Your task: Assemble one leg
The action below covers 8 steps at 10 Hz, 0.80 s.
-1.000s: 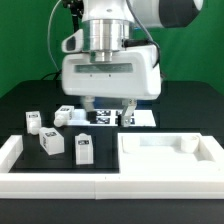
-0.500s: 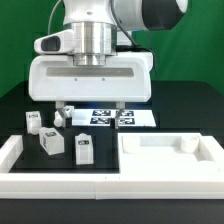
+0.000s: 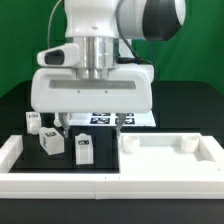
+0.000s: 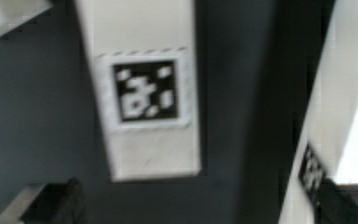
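Nearest in the exterior view is a white border rail (image 3: 60, 186), with the large tray-like part (image 3: 165, 160) just behind it on that view's right. Left of the tray stand three tagged blocks: the front leg (image 3: 82, 150), the middle leg (image 3: 51, 142) and the far leg (image 3: 33, 122). Among them the gripper (image 3: 91, 123) hangs low in front of the marker board (image 3: 103, 117), fingers spread wide. The wrist view shows the front leg (image 4: 146, 100) lying lengthwise between the dark fingertips (image 4: 43, 205), untouched.
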{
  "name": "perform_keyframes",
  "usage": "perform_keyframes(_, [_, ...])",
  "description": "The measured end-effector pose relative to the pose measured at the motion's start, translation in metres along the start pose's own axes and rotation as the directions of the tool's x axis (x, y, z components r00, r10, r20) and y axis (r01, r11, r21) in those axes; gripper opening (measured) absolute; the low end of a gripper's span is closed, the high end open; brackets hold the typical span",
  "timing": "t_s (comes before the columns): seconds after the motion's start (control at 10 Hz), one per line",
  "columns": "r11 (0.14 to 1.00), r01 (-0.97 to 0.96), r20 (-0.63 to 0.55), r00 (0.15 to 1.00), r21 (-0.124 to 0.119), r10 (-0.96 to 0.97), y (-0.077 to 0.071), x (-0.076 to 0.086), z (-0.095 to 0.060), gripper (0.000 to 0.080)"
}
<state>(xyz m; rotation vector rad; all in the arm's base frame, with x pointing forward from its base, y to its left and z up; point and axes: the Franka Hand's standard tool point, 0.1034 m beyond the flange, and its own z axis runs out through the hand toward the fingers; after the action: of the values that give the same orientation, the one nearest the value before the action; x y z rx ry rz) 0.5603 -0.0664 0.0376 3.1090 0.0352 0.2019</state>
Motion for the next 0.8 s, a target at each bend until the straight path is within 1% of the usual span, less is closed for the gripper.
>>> perform_keyframes(0.1, [1.000, -0.014, 0.020, 1.000, 0.003, 0.014, 0.000, -0.001, 0.007, 0.0649])
perform_keyframes(0.3, [1.000, -0.014, -0.006, 1.000, -0.012, 0.014, 0.002, 0.002, 0.007, 0.0649])
perform_keyframes(0.4, [1.000, -0.017, -0.007, 1.000, -0.013, 0.016, 0.004, 0.003, 0.006, 0.0649])
perform_keyframes(0.5, [1.000, -0.021, -0.002, 1.000, -0.008, 0.021, 0.008, 0.005, 0.002, 0.0649])
perform_keyframes(0.6, [1.000, -0.030, -0.005, 1.000, -0.008, 0.030, 0.015, 0.008, -0.003, 0.0649])
perform_keyframes(0.7, [1.000, -0.023, -0.008, 1.000, -0.014, 0.023, 0.024, 0.007, -0.004, 0.0649])
perform_keyframes(0.8, [0.999, -0.030, 0.000, 1.000, -0.020, 0.030, 0.032, 0.001, 0.002, 0.0649])
